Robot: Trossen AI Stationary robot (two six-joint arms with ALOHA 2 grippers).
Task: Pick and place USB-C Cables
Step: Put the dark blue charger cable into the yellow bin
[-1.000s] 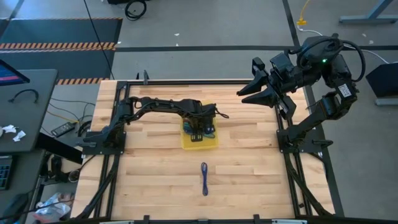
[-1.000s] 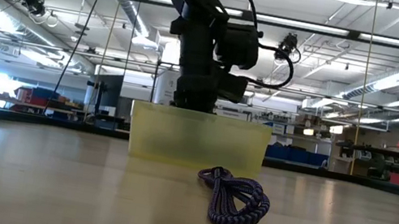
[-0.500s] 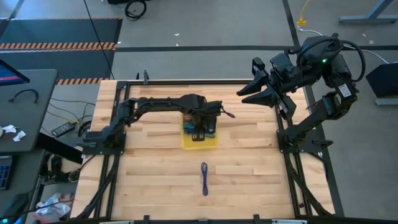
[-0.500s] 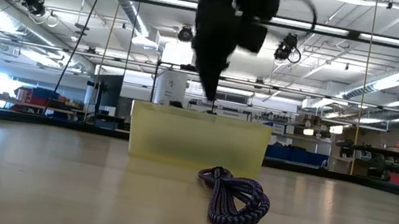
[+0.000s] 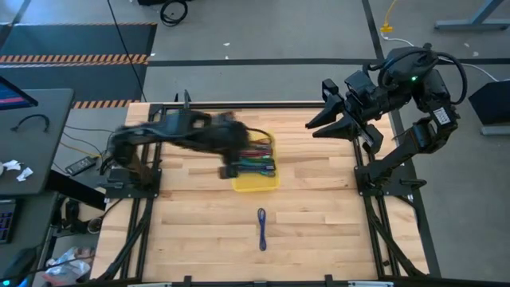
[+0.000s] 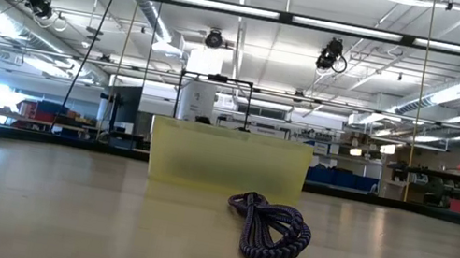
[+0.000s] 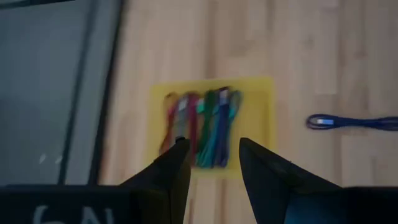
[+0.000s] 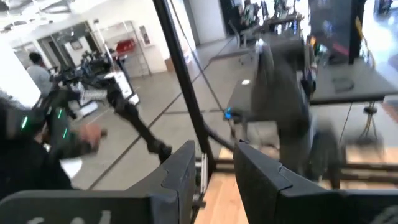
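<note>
One blue cable [image 5: 261,229] lies loose on bench [image 5: 319,215]; rest sorted in tray [image 5: 256,182]. Left fingers [image 7: 168,171] spread, empty; right fingers [image 8: 180,171] spread, parked aside.

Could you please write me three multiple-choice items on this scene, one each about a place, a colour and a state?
1. Where does the lone cable lie?
A. in the tray
B. on the bare table, apart from the tray
C. between the right gripper's jaws

2. What colour is the tray?
A. yellow
B. red
C. white

3. How is the left gripper?
A. shut on a cable
B. open and empty
C. resting in the tray

Key:
1 B: the high view shows it alone on the wood.
2 A: yellow in every view.
3 B: the left wrist view shows its jaws apart, nothing between them, above the tray.
</note>
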